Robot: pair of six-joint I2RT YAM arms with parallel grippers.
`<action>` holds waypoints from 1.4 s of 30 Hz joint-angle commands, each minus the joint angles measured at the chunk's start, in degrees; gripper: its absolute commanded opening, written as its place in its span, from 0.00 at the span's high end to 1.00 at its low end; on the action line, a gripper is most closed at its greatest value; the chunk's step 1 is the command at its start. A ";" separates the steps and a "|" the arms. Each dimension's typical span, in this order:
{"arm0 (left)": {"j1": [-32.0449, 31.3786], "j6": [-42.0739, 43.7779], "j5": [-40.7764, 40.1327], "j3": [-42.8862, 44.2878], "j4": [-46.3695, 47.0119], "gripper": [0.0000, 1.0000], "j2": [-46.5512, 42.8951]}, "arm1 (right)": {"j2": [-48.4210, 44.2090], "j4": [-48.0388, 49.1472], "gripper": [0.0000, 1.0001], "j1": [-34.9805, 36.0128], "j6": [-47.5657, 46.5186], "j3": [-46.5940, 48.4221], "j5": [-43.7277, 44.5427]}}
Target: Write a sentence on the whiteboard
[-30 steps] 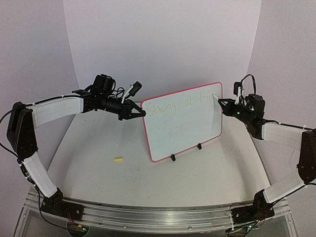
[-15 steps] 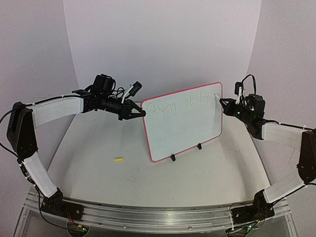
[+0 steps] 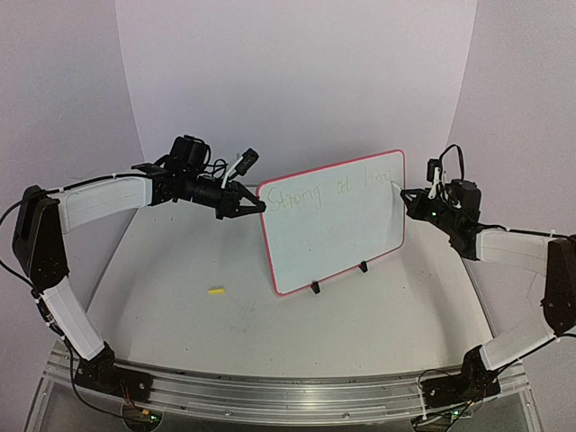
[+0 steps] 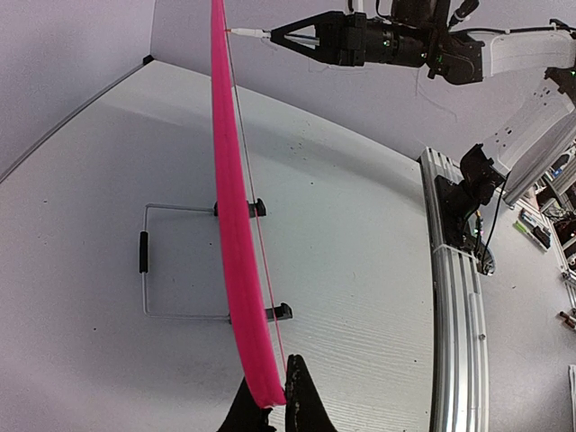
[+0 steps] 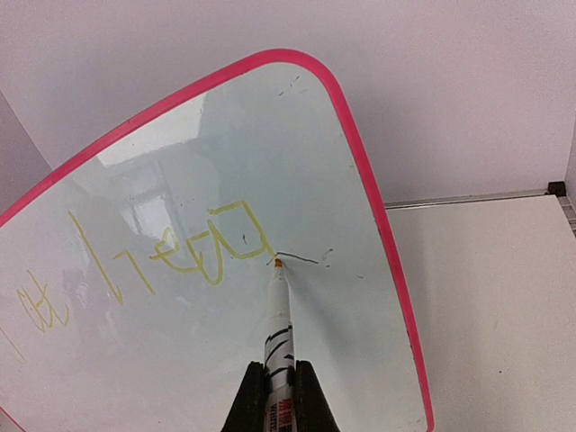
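Note:
The whiteboard [image 3: 335, 236], white with a pink-red rim, stands upright on small black feet at mid-table. My left gripper [image 3: 257, 206] is shut on its upper left edge; in the left wrist view the rim [image 4: 229, 225] runs edge-on between the black fingers of the left gripper [image 4: 270, 392]. My right gripper [image 3: 409, 195] is shut on a white marker [image 5: 281, 328]. The marker's tip touches the board [image 5: 180, 360] just right of the last yellow letter. The sentence [image 3: 331, 193] is faint yellow-green and runs along the top of the board. Its latest letters [image 5: 193, 247] show in the right wrist view.
A small yellow cap [image 3: 215, 292] lies on the table left of the board. A wire stand [image 4: 146, 270] props the board from behind. An aluminium rail [image 4: 453, 306] runs along the near table edge. White backdrop walls close in the back and sides.
My right gripper has shifted slightly right and down with the marker, and the last word has grown by about a letter. The left gripper and the board have stayed put.

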 commanded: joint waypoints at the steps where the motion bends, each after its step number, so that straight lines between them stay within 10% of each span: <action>1: -1.72 3.73 -0.55 0.03 -2.91 1.00 0.38 | -0.27 0.87 1.00 0.13 0.13 1.55 0.69; 42: -1.76 3.77 -0.58 -0.05 -2.82 1.00 0.87 | -0.50 3.06 1.00 0.08 1.00 3.17 4.60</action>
